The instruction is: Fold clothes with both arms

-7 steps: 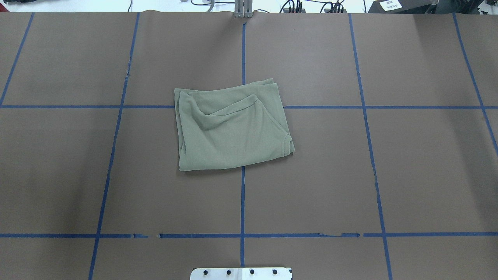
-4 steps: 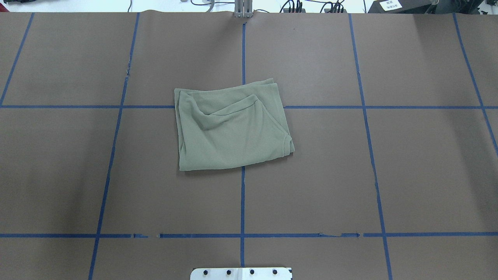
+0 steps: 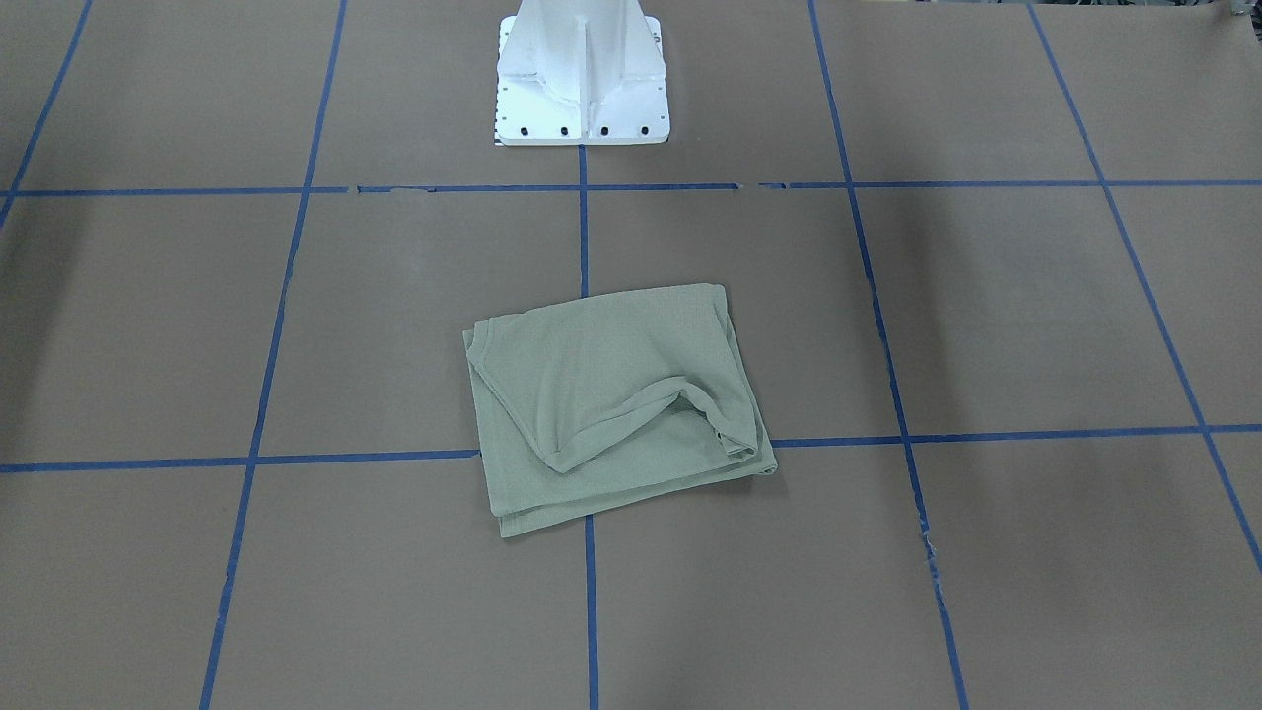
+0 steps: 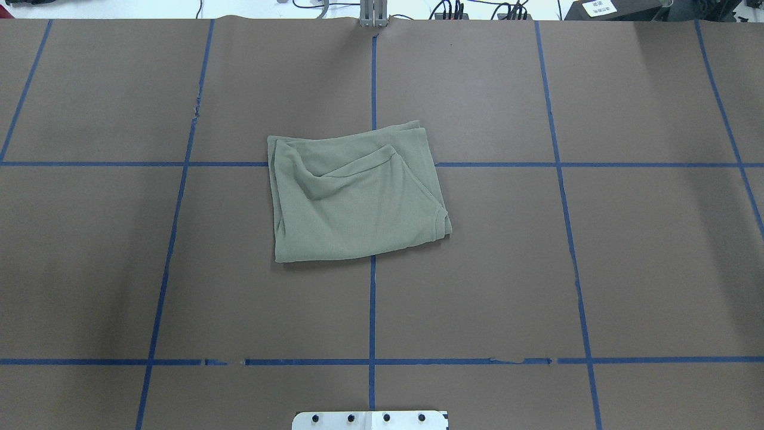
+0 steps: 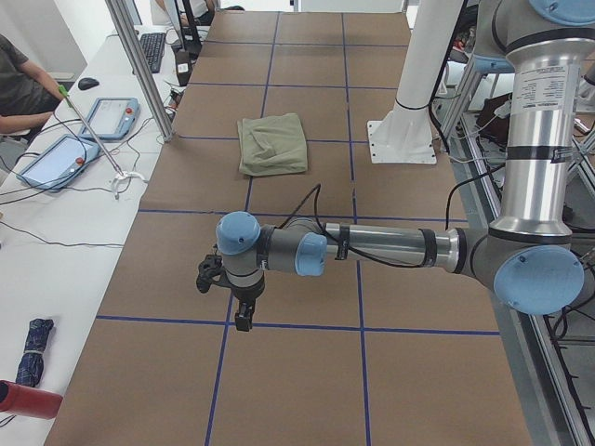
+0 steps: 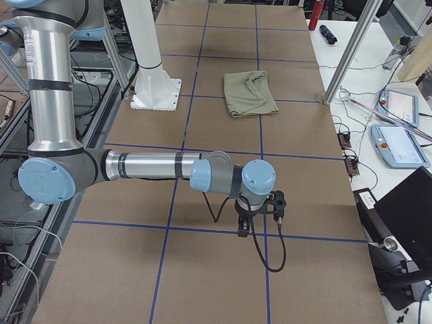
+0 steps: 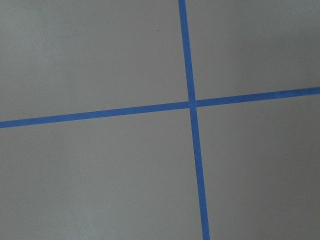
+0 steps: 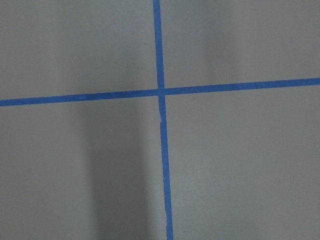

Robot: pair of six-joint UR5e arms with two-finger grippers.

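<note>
The clothes [image 4: 355, 194] lie folded into a rough rectangle at the table's middle, sage green, with a loose ridge across the top layer; they also show in the front-facing view [image 3: 611, 404] and both side views [image 5: 272, 144] [image 6: 250, 93]. Neither arm touches them. The left arm reaches out low over the table's left end, its gripper [image 5: 244, 316] pointing down. Over the right end hangs the right gripper [image 6: 241, 229], likewise pointing down. I cannot tell whether either is open or shut. Both wrist views show only brown paper and a blue tape cross.
The white pedestal base [image 3: 582, 79] stands at the robot's edge. A metal post [image 5: 139, 65] rises at the far table edge. A seated person [image 5: 19, 84] and tablets [image 5: 110, 116] are at the side bench. Teach pendants [image 6: 398, 145] lie beside the table's middle.
</note>
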